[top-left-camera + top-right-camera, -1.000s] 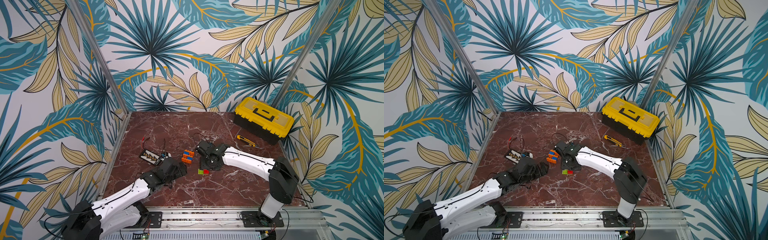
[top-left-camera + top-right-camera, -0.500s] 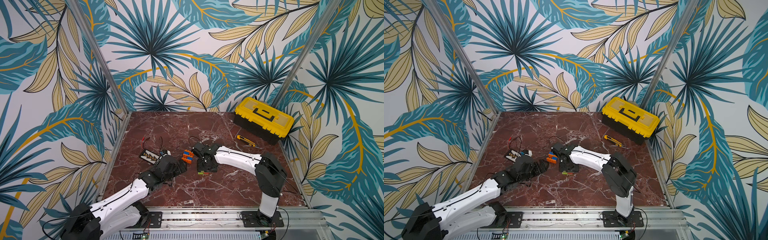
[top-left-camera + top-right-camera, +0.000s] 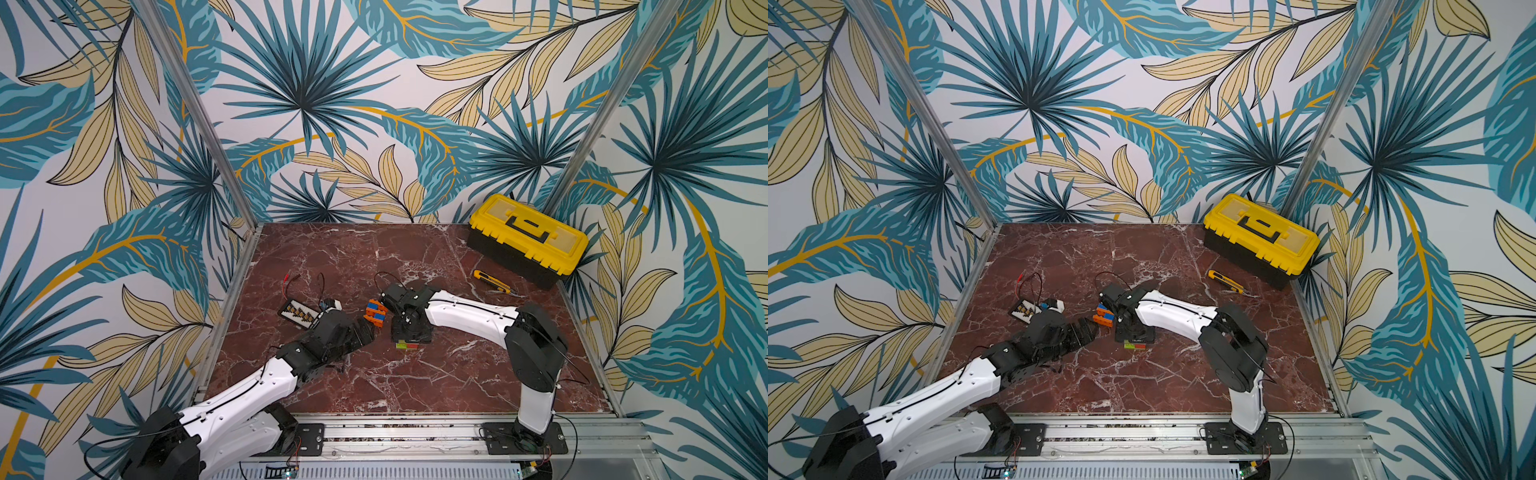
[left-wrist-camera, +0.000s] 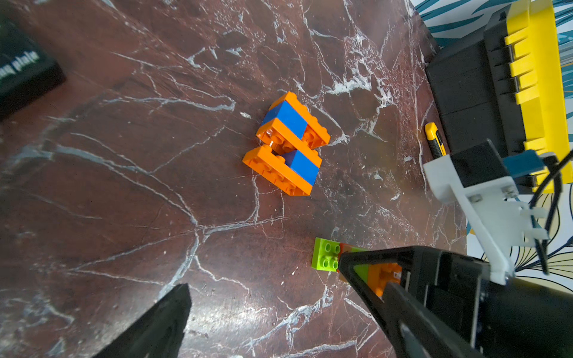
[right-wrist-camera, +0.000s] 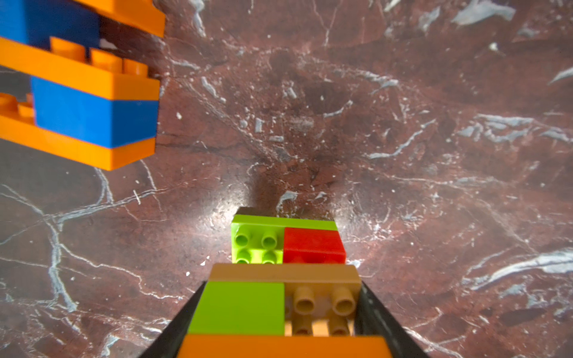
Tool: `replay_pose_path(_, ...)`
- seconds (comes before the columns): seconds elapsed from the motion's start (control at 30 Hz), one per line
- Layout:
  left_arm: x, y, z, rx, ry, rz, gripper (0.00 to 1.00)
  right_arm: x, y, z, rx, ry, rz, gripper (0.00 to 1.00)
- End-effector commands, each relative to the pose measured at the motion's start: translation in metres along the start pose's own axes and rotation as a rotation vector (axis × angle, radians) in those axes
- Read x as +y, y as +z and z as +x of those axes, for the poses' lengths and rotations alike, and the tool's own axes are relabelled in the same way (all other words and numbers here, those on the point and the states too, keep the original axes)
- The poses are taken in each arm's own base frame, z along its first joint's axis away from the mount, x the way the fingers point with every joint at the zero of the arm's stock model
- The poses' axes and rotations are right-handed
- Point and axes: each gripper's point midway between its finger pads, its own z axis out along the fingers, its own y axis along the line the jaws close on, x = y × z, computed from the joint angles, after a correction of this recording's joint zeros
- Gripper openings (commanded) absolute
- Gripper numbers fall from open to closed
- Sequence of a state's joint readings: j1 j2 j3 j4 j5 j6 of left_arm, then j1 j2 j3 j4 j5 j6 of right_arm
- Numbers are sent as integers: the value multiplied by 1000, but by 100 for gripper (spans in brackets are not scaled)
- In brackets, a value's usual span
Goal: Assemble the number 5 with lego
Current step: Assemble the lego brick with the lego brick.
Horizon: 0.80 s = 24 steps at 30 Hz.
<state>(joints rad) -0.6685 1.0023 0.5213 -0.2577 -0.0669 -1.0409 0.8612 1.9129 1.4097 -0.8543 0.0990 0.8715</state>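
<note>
Clamping lego stack point(image 5: 239, 307), right claw point(image 5: 282, 294)

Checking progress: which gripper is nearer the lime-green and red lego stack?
Right. The right gripper is shut on the stack; the left gripper is open, apart, by the orange-and-blue piece.

Both arms reach inward.
Left end effector point(image 3: 368, 330) low, spread wide; right end effector point(image 3: 409, 332) points down, clamping the lego stack point(image 5: 238, 310).
</note>
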Motion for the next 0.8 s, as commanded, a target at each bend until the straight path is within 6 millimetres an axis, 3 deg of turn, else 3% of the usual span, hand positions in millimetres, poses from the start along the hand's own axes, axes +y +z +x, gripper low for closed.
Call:
replay_pose_path(0.0,8,1,1,-10,-5,-12,100,-4,6,8,33,-4,39,60)
replay_pose_path(0.77,9,0,1,-9,-12,-15,100,-4,22,20,81,-49,80,61)
